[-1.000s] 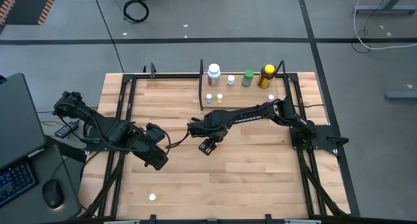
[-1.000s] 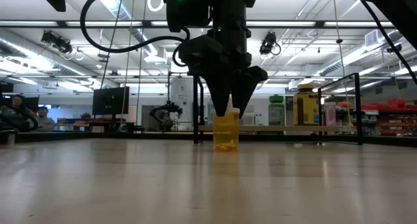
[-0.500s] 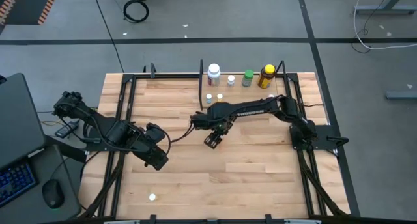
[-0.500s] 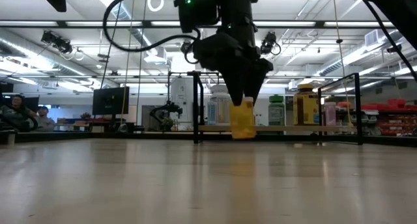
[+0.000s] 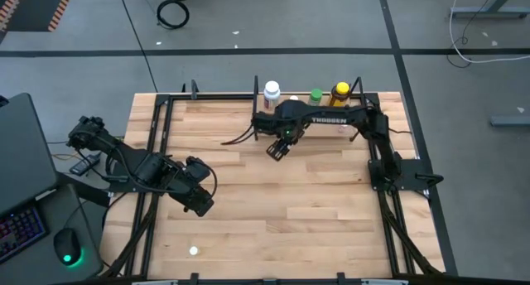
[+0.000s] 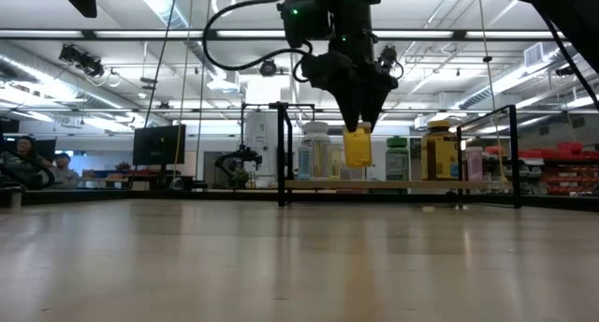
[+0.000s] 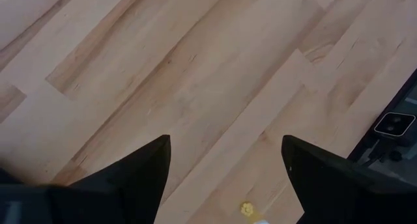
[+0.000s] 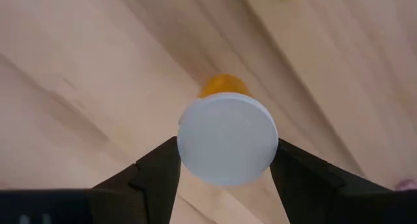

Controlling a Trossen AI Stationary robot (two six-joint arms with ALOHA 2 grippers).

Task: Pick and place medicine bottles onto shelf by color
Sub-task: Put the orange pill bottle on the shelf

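lifted off the table toward the shelf [image 6: 393, 184], the orange bottle [image 6: 357, 146] hangs pinched in the right hand [image 6: 359, 123].

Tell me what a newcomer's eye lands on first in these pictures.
First, the right gripper, hanging above the table's far middle with a small orange bottle clamped by its white cap, lifted clear of the wood. Next, the row of bottles on the shelf at the far edge just beyond it. The left gripper waits open, high over the table's left side.
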